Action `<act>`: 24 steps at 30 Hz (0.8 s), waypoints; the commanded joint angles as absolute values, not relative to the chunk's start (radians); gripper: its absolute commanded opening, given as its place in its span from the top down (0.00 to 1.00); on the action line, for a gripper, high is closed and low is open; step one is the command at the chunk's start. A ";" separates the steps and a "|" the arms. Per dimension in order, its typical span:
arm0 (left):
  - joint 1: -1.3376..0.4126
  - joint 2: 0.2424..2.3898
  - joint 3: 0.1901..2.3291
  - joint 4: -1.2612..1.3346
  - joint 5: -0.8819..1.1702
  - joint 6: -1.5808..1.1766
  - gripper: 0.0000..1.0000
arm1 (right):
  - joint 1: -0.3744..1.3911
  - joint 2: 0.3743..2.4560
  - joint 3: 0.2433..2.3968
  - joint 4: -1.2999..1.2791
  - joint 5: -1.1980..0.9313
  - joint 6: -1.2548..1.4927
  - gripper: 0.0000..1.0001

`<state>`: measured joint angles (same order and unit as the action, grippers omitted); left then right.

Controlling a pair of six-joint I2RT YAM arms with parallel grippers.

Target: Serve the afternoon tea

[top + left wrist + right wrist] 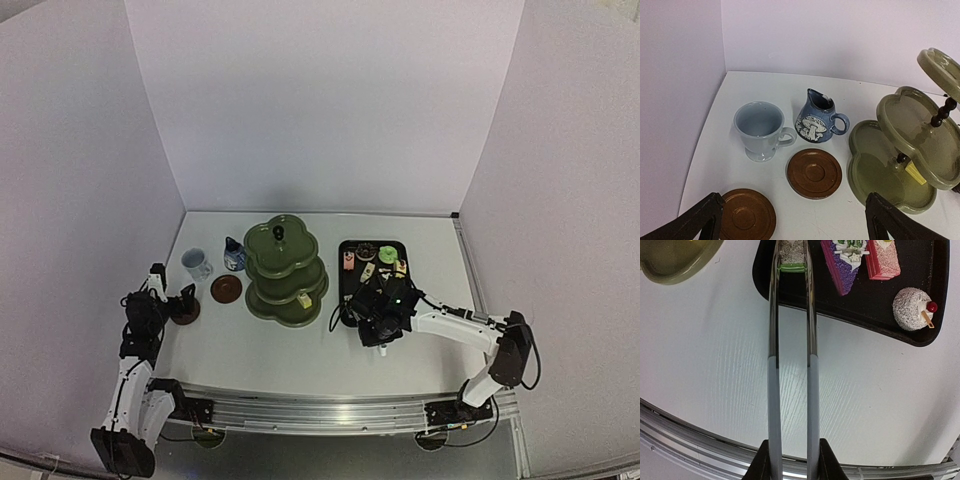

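Over on the left, the left fingers (700, 220) are spread as wide as they go and hold nothing. They hang low above the bench (300, 355), with the near coaster (747, 216) lying between them. The far coaster (814, 172) lies just beyond it, in front of the pale blue mug (760, 131) and the blue-and-white pot (816, 122), which stand side by side without touching. To their right rises the green stand (875, 175), three scalloped tiers on a dark beaded post. A yellow cake (916, 172) sits on its bottom tier, partly under the middle one.

On the right, the right fingers (826, 465) are clamped on the metal tongs (812, 390), one finger outside each arm. The two arms run nearly parallel out over the bench to a corner of the black tray (865, 305), where a green-based cake (791, 257) sits between them, touching both. Whether it is lifted off the tray I can't tell. Near it on the tray lie a purple slice (842, 267), a pink slice (883, 261) and a speckled round cake (910, 302) topped with a cherry. The tray sits just to the right of the stand.
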<state>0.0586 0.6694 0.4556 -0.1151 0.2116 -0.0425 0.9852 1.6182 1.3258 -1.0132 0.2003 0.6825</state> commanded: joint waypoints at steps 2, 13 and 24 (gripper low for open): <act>0.057 0.621 0.497 -0.180 0.183 -0.148 0.00 | 0.988 1.563 1.398 -1.074 0.277 0.663 1.00; 0.057 0.613 0.436 -0.130 0.185 -0.181 0.00 | 1.025 1.494 1.477 -1.115 0.136 0.423 1.00; 0.057 0.584 0.382 -0.094 0.221 -0.240 0.01 | 1.099 1.634 1.553 -0.984 0.012 0.212 1.00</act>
<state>0.0586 0.6166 0.4001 -0.1312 0.2066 -0.2024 1.0929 1.5882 1.4904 -1.0969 0.0463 0.3074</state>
